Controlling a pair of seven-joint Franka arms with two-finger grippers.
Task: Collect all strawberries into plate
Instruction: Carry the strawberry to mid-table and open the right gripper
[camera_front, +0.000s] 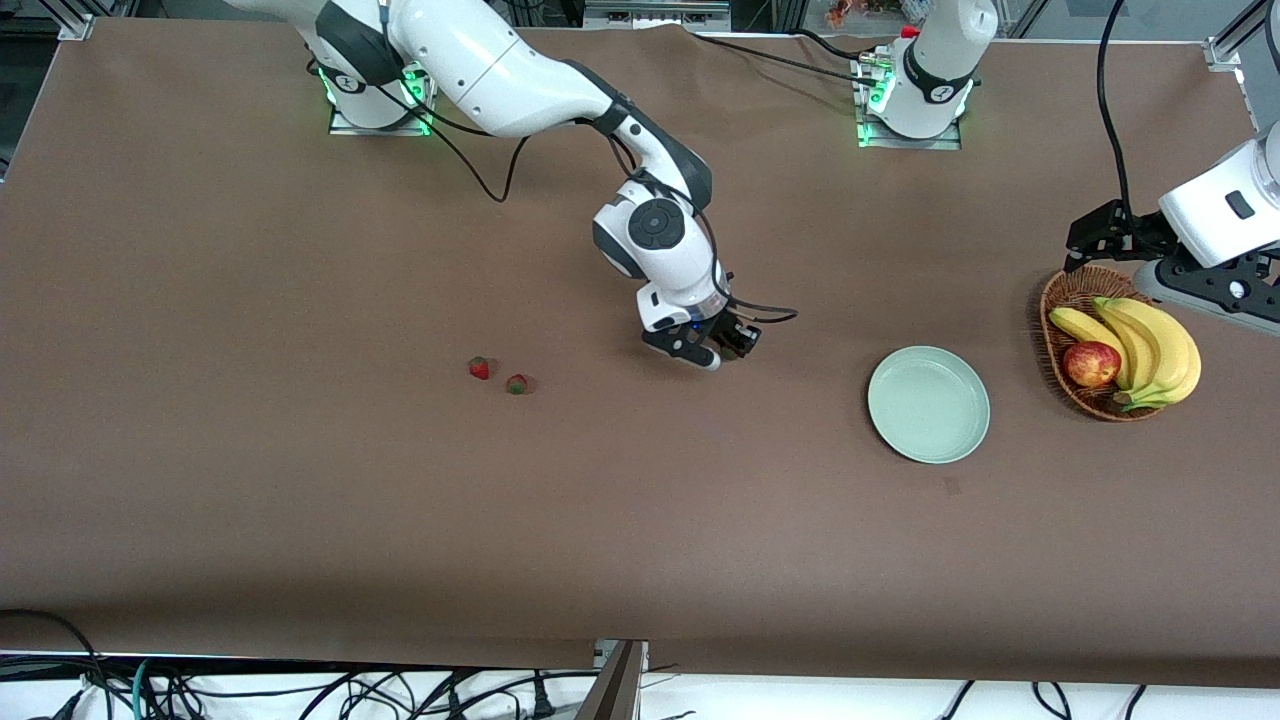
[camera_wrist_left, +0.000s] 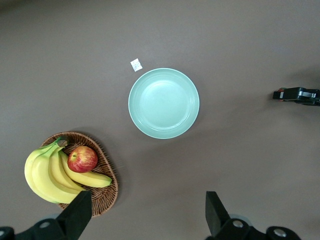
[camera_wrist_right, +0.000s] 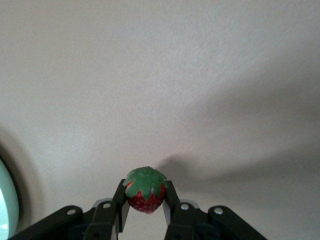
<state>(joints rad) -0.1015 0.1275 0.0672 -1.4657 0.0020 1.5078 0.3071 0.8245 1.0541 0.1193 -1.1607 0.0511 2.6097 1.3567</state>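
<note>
My right gripper (camera_front: 735, 345) hangs over bare tabletop between the loose berries and the plate, shut on a red strawberry (camera_wrist_right: 145, 192) whose green top shows between its fingers. Two more strawberries (camera_front: 480, 368) (camera_front: 517, 384) lie side by side on the table toward the right arm's end. The pale mint-green plate (camera_front: 928, 404) (camera_wrist_left: 163, 103) sits empty toward the left arm's end, and its edge shows in the right wrist view (camera_wrist_right: 6, 205). My left gripper (camera_front: 1090, 240) (camera_wrist_left: 147, 215) waits open above the basket's edge, holding nothing.
A brown wicker basket (camera_front: 1050, 330) (camera_wrist_left: 102, 195) with bananas (camera_front: 1150, 345) and a red-yellow apple (camera_front: 1091, 363) stands beside the plate at the left arm's end. A small white tag (camera_wrist_left: 136, 64) lies near the plate. Cables hang along the table's front edge.
</note>
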